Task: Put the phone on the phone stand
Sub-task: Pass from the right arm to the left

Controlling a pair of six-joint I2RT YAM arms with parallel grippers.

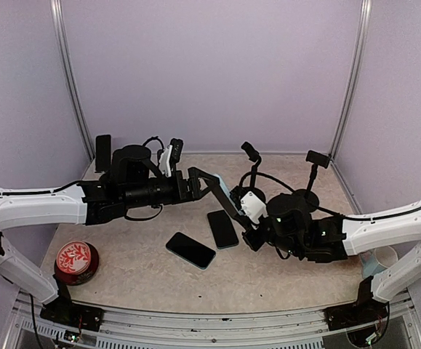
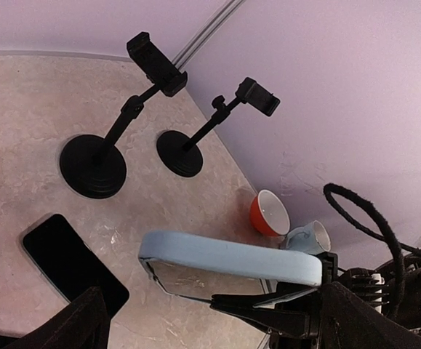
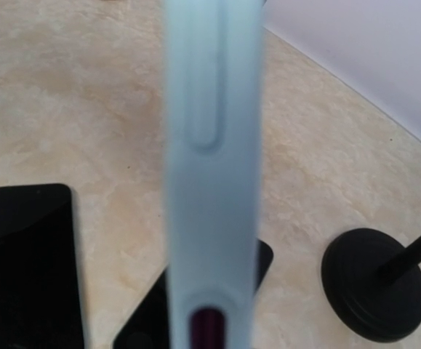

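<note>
A phone in a light blue case point(image 1: 223, 193) hangs tilted above the table's middle, with my right gripper point(image 1: 245, 221) shut on its lower end. In the left wrist view the phone point(image 2: 232, 258) lies edge-on, and black fingers point(image 2: 290, 309) of the right gripper clamp it from the right. My left gripper point(image 1: 194, 185) stands open, a finger on either side of the phone's free end without touching it. In the right wrist view the phone's blue edge point(image 3: 211, 182) fills the middle. Two black phone stands point(image 1: 251, 154) point(image 1: 316, 160) rise behind, both clamps empty.
Two black phones point(image 1: 190, 249) point(image 1: 222, 228) lie flat on the table below the held one. A red round tin point(image 1: 75, 262) sits front left. Near the right wall are a red bowl point(image 2: 268, 212) and a pale mug point(image 2: 308, 236). A stand base point(image 3: 374, 283) is close on the right.
</note>
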